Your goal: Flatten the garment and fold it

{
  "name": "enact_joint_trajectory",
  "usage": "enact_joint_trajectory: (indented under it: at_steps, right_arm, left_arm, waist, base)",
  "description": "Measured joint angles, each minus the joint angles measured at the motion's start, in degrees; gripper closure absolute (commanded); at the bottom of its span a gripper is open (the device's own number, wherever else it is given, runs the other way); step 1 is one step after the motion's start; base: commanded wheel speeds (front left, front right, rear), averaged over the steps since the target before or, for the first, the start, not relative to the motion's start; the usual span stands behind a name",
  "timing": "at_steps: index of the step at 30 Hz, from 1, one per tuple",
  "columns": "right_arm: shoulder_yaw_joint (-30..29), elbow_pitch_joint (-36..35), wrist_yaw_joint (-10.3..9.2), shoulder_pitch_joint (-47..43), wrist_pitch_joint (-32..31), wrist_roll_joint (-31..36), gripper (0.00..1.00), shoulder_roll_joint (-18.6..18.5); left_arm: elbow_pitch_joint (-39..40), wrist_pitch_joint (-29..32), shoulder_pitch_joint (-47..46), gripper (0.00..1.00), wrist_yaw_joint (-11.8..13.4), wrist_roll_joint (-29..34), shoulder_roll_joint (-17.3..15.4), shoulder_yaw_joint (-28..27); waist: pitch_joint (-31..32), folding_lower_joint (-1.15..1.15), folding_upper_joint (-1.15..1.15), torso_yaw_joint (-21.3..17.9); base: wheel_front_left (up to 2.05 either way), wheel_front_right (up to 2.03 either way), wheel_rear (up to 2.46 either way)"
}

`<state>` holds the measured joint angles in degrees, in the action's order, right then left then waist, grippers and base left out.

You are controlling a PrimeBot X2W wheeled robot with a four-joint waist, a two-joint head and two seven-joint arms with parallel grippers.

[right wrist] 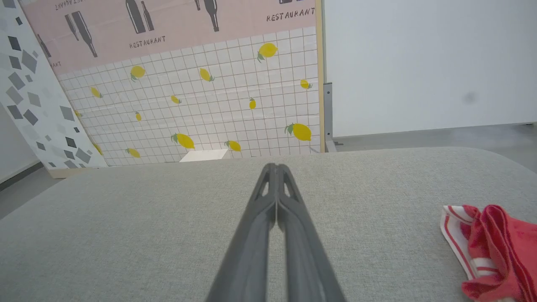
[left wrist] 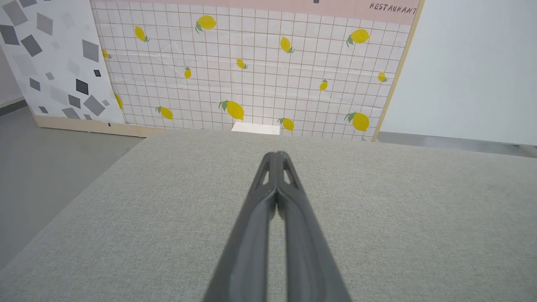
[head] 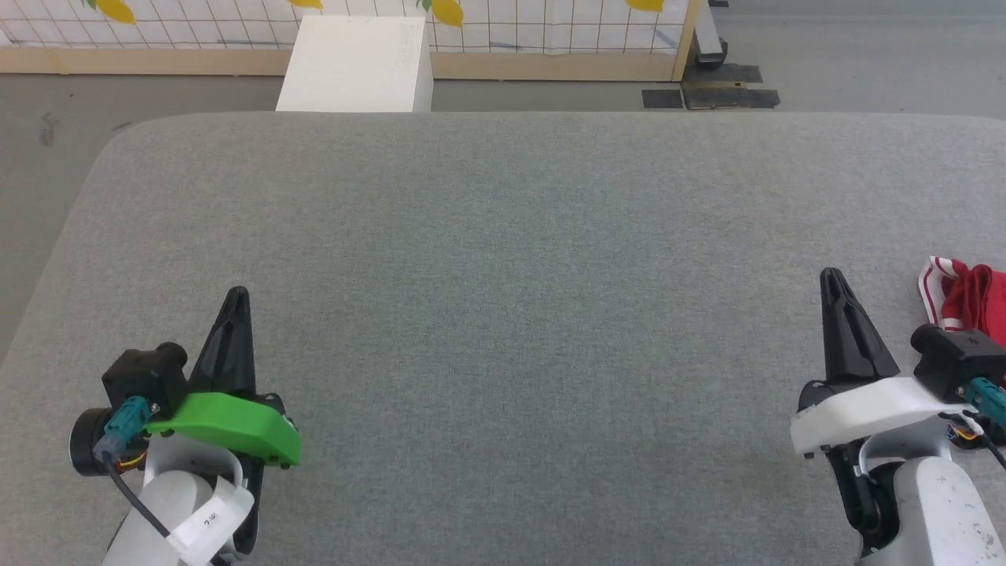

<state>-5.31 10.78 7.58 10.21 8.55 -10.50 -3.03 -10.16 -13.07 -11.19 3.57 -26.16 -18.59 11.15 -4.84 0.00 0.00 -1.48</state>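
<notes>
Lower left of the head frame: left end effector (head: 236,303), closed, both dark fingers pressed together into one point aimed up the frame, with a green cover (head: 228,428) across its base and a small black camera block on its outer side. Seen from its own wrist, the same pair meeting at the tips over plain cloth, clamped on nothing. Across the middle, a broad grey fabric tabletop (head: 503,236) with rounded far corners. Beyond its far edge, upper centre-left, a white box (head: 357,63) on the floor in front of a lemon-print tiled panel (head: 542,27) (wooden-framed along its base and right side). Lower right: right end effector (head: 831,279), likewise closed, fingers tip to tip and gripping nothing, a white cover (head: 872,413) over its base. Far right edge, mid-height: the garment (head: 971,303), bunched in a crumpled red heap with a white, red-striped trim showing on its left side, lying on the tabletop just beside the right end effector, apart from the fingers and partly cut off by the frame edge.
</notes>
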Motion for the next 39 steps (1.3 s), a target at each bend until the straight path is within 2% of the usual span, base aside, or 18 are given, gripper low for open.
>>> enact_joint_trajectory:
  at_steps: [39]
  right_arm:
    - [1.7,-3.4,0.00,-3.0,-2.8,3.4,1.00,0.0]
  left_arm:
    - [3.3,4.4,3.1,1.00,-1.0,8.0,4.9,-3.6]
  waist:
    - [1.6,0.00,0.00,0.5]
  base:
    - [0.00,0.00,0.00]
